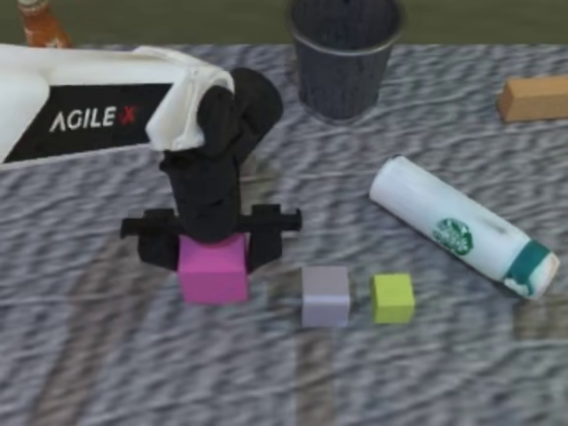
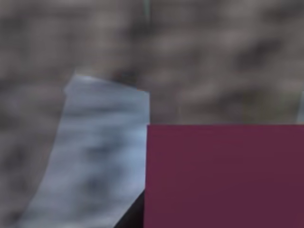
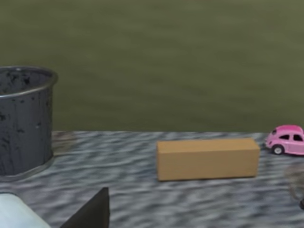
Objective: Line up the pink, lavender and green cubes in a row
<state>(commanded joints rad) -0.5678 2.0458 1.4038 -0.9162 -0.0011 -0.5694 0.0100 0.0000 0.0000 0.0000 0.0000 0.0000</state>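
The pink cube [image 1: 213, 269] sits left of centre, and my left gripper [image 1: 211, 250] comes down on it from above, its dark fingers [image 1: 263, 247] pressed against the cube's two sides. In the left wrist view the pink cube [image 2: 223, 175] fills the near corner with one finger tight against its edge. The lavender cube [image 1: 326, 295] stands on the cloth to the right of the pink one. The small green cube [image 1: 393, 297] is just to the right of the lavender one. These two are level, and the pink one lies slightly farther back. My right gripper [image 3: 202, 197] is out of the top view, parked and open.
A dark cup [image 1: 343, 53] stands at the back centre. A white bottle [image 1: 461, 229] lies right of the cubes. A tan block [image 1: 535, 98] sits at the back right, with a pink toy car [image 3: 286, 140] beside it. An orange bottle [image 1: 40, 22] stands at the back left.
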